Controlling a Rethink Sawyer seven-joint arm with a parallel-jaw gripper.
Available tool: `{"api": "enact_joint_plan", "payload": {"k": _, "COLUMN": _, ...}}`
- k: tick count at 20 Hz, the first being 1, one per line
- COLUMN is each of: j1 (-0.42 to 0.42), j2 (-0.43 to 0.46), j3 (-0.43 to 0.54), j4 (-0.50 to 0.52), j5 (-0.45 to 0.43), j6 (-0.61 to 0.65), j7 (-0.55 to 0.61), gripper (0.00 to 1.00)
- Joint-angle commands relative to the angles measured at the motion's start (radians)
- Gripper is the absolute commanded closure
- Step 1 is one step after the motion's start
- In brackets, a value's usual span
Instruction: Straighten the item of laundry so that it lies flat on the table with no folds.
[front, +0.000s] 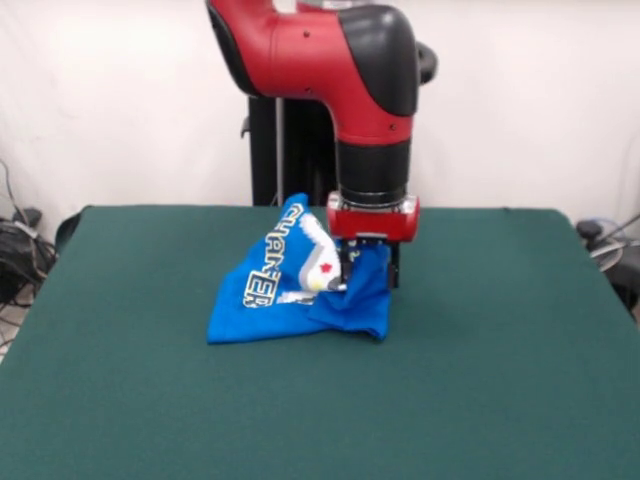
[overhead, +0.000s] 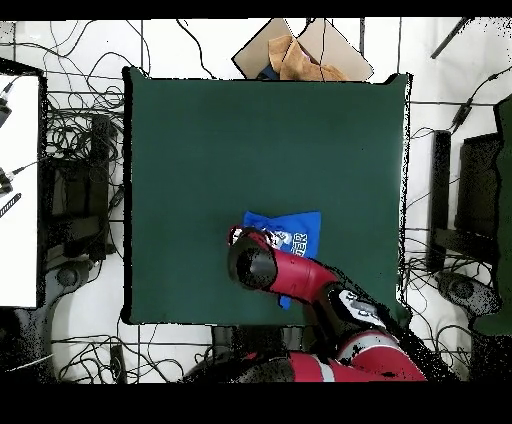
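Shirt: the blue T-shirt (front: 300, 290) is bunched up, nowhere near flat. In the front view it sits a bit toward 12 o'clock from the table's middle, with one part pulled up into a peak and the rest slumped down toward 7 o'clock.

Print: yellow-white lettering runs up the raised flap (reads sideways, only partly legible), with a white-grey patch and a small red star next to it.

Folds: a thick fold hangs at the 5 o'clock corner of the heap, right under the gripper.

Gripper: the gripper (front: 368, 268) comes straight down from the red wrist onto the shirt's 3 o'clock side. Its dark fingers (front: 394, 266) are down in the cloth and look like they're pinching a raised bit of it.

Arm: the red and black arm (front: 372, 120) drops in from 12 o'clock and hides part of the pedestal behind it.

Table: the green table (front: 500, 380) is way bigger than the shirt.

Overhead: the shirt (overhead: 300, 230) shows as a blue patch toward 6 o'clock from the table's (overhead: 200, 150) centre, and the arm (overhead: 290, 275) covers its lower part (gripper itself is hidden under the arm here).

Off the table: cardboard (overhead: 300, 55) lies on the floor at 12 o'clock overhead, and cables (overhead: 80, 180) trail along the 9 o'clock side.
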Motion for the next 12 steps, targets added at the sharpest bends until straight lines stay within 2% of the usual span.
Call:
{"api": "enact_joint_plan", "payload": {"k": 1, "j1": 0.021, "j2": -0.005, "j3": 0.129, "j4": -0.098, "j5": 0.076, "j6": 0.245, "j7": 0.137, "gripper": 0.00}}
{"api": "enact_joint_plan", "payload": {"k": 7, "j1": 0.025, "j2": -0.060, "j3": 0.212, "j4": -0.040, "j5": 0.149, "j6": 0.397, "j7": 0.187, "gripper": 0.00}}
{"api": "enact_joint_plan", "payload": {"k": 12, "j1": 0.061, "j2": -0.140, "j3": 0.176, "j4": 0.002, "j5": 0.149, "j6": 0.508, "j7": 0.183, "gripper": 0.00}}
